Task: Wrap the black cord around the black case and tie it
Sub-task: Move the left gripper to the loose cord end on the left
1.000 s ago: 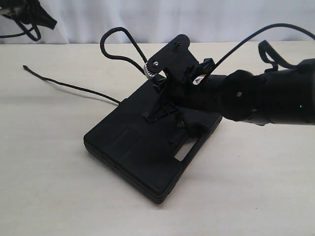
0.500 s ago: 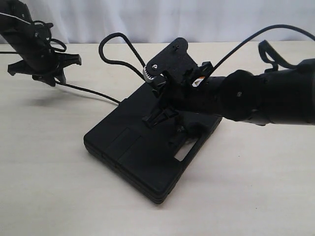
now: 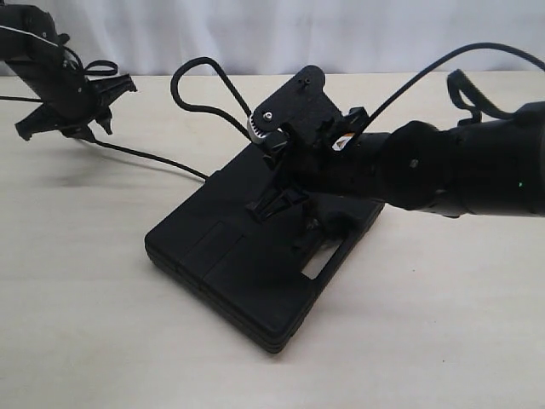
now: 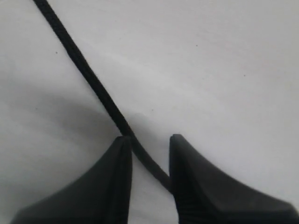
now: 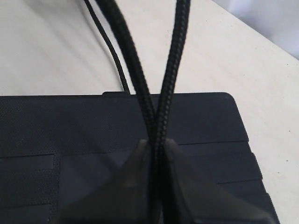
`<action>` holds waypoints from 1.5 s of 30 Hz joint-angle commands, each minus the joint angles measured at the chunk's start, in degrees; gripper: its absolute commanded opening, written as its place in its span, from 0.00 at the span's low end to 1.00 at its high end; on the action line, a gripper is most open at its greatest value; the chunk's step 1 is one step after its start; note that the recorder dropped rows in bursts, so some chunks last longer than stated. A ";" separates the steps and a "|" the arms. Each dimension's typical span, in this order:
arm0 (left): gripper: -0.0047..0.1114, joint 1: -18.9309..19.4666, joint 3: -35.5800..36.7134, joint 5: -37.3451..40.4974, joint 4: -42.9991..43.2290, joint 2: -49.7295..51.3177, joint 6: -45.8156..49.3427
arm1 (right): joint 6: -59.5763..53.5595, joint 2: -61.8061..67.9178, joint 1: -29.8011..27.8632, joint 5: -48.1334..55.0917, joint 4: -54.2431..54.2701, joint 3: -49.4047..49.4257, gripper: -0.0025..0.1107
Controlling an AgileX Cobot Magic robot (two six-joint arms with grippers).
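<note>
The black case [image 3: 230, 268] lies flat on the table, its handle slot towards the right. Above its far half, my right gripper [image 3: 271, 203] is shut on two strands of the black cord [image 3: 153, 158], which meet between the fingers [image 5: 156, 143]. From there the cord loops up and back to the left. Another stretch of cord [image 5: 112, 51] runs out from under the case [image 5: 70, 126] across the table to the far left. There my left gripper [image 3: 77, 123] hangs over it, open. The cord [image 4: 88, 77] passes slantwise between its fingertips [image 4: 149, 138] and touches one finger.
The pale wooden table [image 3: 443, 324] extends right and in front of the case. A white curtain [image 3: 358, 34] closes the back. The right arm's glossy cable [image 3: 443, 58] arcs over the back right.
My left arm came in from the upper left and dropped over the cord's free stretch, then turned slightly. The right gripper and case stayed put.
</note>
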 commanded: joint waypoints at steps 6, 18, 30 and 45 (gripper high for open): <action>0.27 1.03 4.06 -6.37 0.93 -0.08 -7.32 | -0.08 -0.71 -0.05 -0.41 -0.31 0.07 0.06; 0.27 0.83 4.70 -10.35 -2.79 3.12 -9.40 | -0.08 -0.71 -0.05 -0.95 -0.31 0.07 0.06; 0.27 0.99 4.30 -13.47 -2.82 4.44 -10.70 | -0.08 -0.71 -0.05 -1.99 -0.31 0.07 0.06; 0.04 0.99 4.30 -14.05 -3.19 2.20 7.80 | -0.08 -0.71 -0.05 -1.99 -0.31 0.07 0.06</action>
